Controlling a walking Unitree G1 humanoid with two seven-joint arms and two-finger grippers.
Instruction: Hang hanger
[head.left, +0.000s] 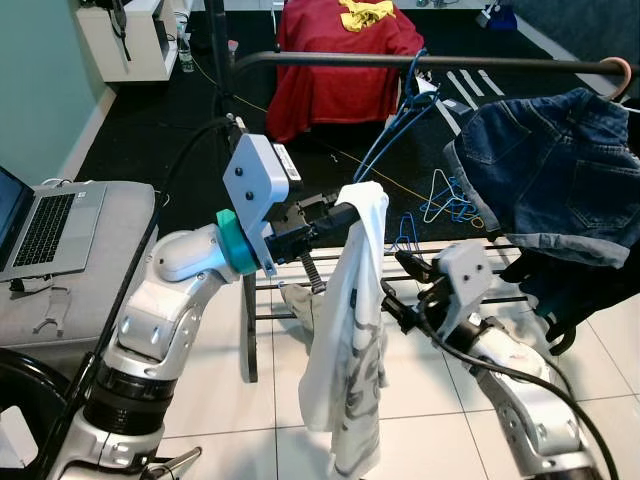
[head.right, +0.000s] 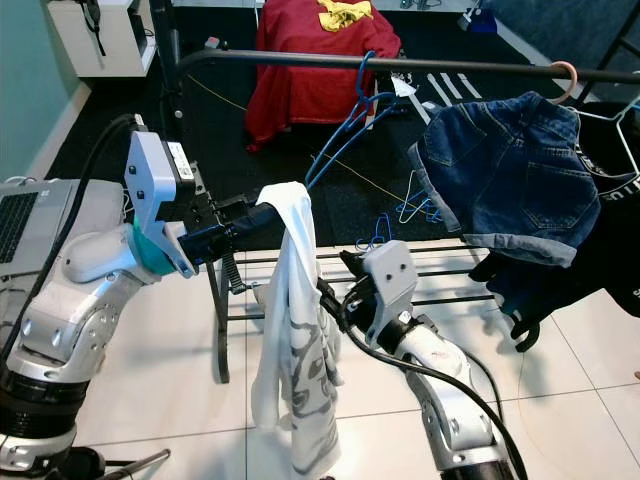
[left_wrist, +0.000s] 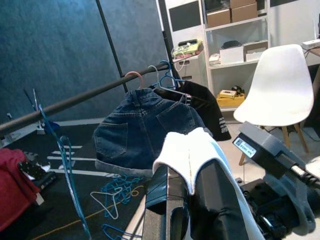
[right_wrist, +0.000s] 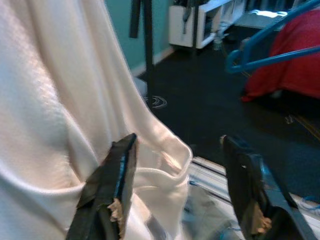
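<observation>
A white T-shirt (head.left: 350, 330) with a grey print hangs draped over the black fingers of my left gripper (head.left: 345, 213), which is shut on the cloth near its top (left_wrist: 192, 150). My right gripper (head.left: 400, 288) is open just right of the shirt; in the right wrist view its fingers (right_wrist: 107, 195) straddle a folded edge of the white cloth (right_wrist: 165, 150). A dark clothes rail (head.left: 480, 63) runs across behind. Blue hangers (head.left: 400, 115) hang from it, empty. Denim shorts (head.left: 550, 170) on a pink hanger and a black garment (head.left: 575, 285) hang at the right.
A low metal rack (head.left: 290, 290) stands on the white tiles behind the shirt. Loose hangers (head.left: 445, 200) lie on the dark carpet. A red cloth (head.left: 335, 70) covers a chair at the back. An open laptop (head.left: 45, 225) rests on a grey seat at my left.
</observation>
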